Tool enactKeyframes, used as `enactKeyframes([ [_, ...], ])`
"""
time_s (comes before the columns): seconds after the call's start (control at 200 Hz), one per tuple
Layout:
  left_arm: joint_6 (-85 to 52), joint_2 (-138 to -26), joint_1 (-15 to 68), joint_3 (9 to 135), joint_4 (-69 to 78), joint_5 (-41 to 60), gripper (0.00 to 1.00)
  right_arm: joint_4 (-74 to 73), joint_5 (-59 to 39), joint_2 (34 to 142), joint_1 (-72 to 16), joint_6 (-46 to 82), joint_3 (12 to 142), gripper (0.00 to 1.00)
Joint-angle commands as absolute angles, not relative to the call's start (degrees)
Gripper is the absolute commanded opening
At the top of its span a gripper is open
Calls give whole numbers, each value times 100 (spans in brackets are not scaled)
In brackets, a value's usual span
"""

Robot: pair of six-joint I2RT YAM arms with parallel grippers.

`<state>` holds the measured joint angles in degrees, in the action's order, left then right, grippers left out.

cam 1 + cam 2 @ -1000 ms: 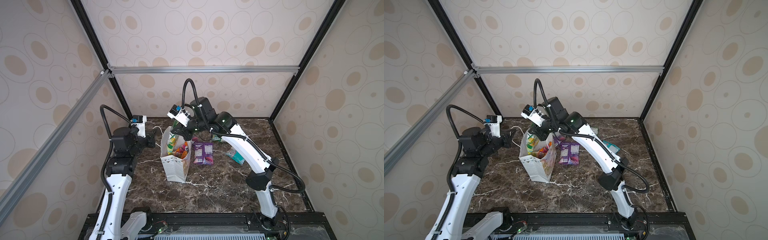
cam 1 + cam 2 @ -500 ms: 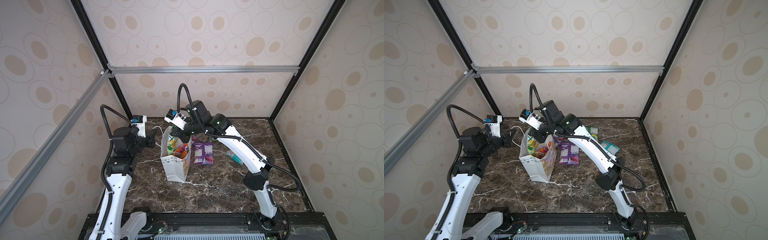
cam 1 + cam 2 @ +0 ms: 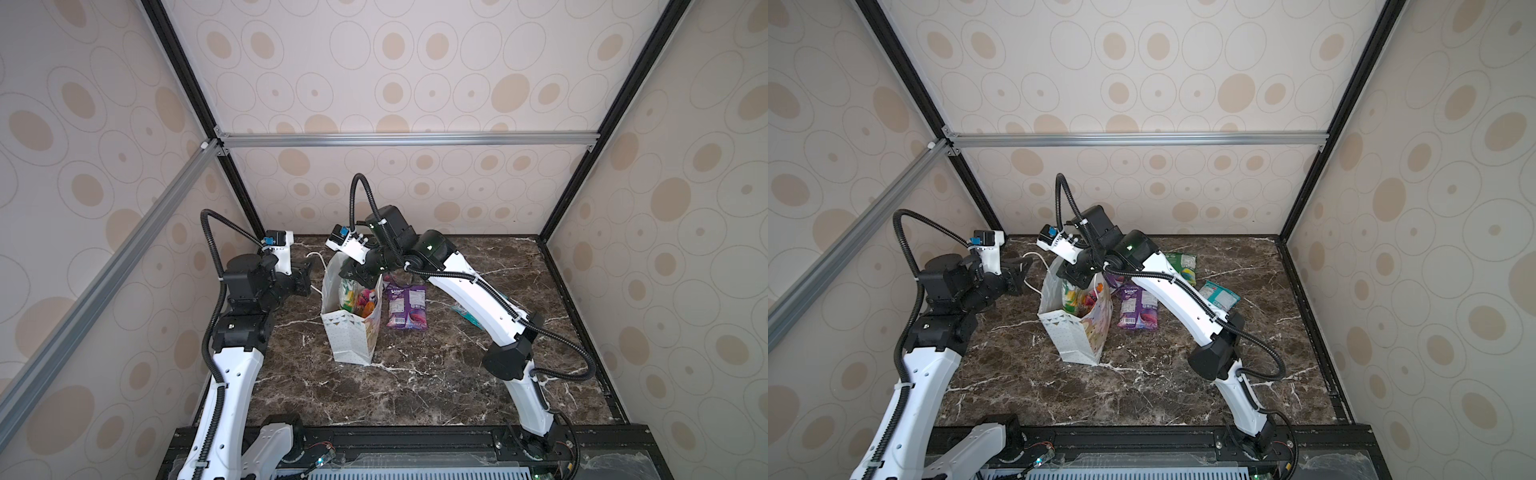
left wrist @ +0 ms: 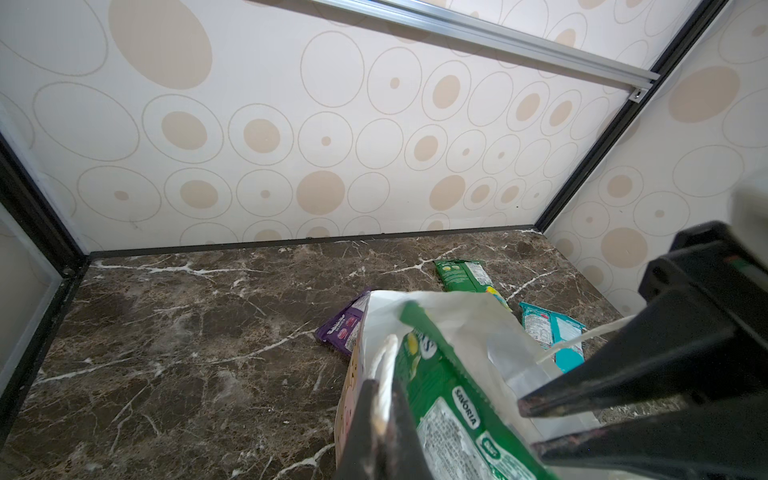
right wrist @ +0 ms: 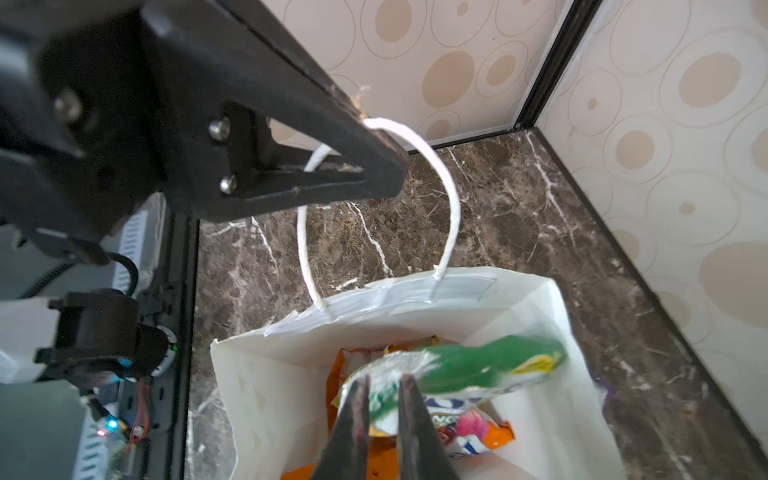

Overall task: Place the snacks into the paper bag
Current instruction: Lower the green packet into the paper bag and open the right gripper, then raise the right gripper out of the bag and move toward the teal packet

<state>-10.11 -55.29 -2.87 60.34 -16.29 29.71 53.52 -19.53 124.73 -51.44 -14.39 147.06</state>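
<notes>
Over the last second the right arm has dipped a little. Its tool (image 3: 354, 277), which was pinched shut a moment ago, now sits over the mouth of the bag (image 3: 351, 336). The arm's shift has uncovered a second green packet (image 3: 1181, 266) lying by the back wall.

In the right wrist view the right tool's jaws stand slightly apart. The green packet (image 5: 478, 365) shows blurred just past the fingertips, inside the bag's mouth and above orange packets (image 5: 494, 436). Whether the tips touch it cannot be told.

The left tool (image 3: 1019, 272) has not moved. It is clamped on the handle (image 5: 449, 187) on the bag's left side, and the cord curves loosely from the tool to the rim.

The bag stands upright, left of centre on the surface (image 3: 415, 382), leaning a little. A purple packet (image 3: 406, 307) lies just beside its right face. The teal packet (image 3: 1221, 295) lies farther right, partly under the right arm.

Toward the lower edge of both top views the marble in front of the bag is bare. The left tool works close to the black corner post in the upper left, and walls close in the surface at the back and on both sides.
</notes>
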Motion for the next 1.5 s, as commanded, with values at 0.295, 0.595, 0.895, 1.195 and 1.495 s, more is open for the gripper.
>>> enactKeyframes([
  [0.295,-1031,-5458,-321,6064,-1578,3049,0,5317,-1842,12357,-5290,-1526,14862,22],
  [0.595,-1049,-5424,-332,6039,-1531,3050,0,5492,-517,11893,-5436,-840,14867,24],
  [0.895,-1055,-5375,-332,6007,-1469,3042,0,5174,-100,10659,-5504,-238,13560,25],
  [1.195,-1067,-5323,-331,5985,-1453,2979,0,3871,348,9096,-5524,32,11285,26],
  [1.495,-1103,-5262,-368,5960,-1365,3063,0,3043,1249,7105,-5520,587,8944,30],
])
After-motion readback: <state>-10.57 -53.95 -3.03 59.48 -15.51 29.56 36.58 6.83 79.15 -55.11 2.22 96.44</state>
